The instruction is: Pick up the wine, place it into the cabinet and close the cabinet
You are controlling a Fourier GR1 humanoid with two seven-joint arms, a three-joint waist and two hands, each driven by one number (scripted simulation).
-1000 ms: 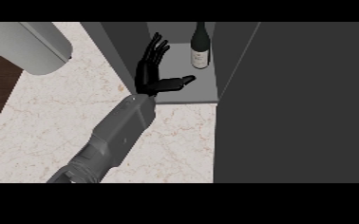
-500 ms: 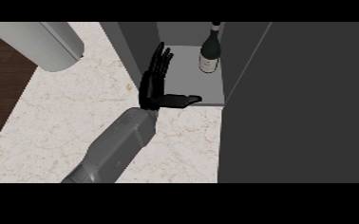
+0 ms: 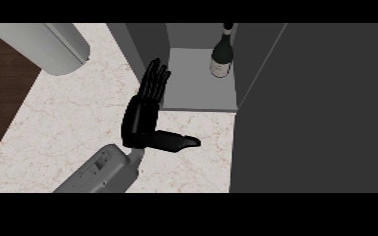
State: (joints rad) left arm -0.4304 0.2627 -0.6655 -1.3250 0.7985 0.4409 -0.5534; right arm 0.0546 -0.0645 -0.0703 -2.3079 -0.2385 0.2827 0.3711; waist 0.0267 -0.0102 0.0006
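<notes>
Nearest the view's lower edge, one grey forearm (image 3: 100, 172) comes up over the pale marbled counter (image 3: 66, 115), ending in a black hand (image 3: 144, 122). With only one arm showing, I take it for the left hand by its place left of centre, though that is a judgement. Its fingers (image 3: 155, 77) are straight and released, pointing toward the far edge of the counter, thumb (image 3: 177, 141) jutting toward the cabinet; it holds nothing. It hovers just before the front edge of the cabinet shelf (image 3: 199, 87), beside the cabinet's left wall (image 3: 144, 42). Farther in, the wine (image 3: 222, 55) stands upright on that shelf near its far right corner, close to the dark cabinet door (image 3: 306, 105), which stands open along the right side. So the picking and placing look done: the bottle is inside and apart from the hand. What remains is closing the door, but the open hand is on the door's inner side, badly placed to push it shut, and it is not touching the door. A large grey rounded object (image 3: 52, 45) lies at the counter's far left corner.
</notes>
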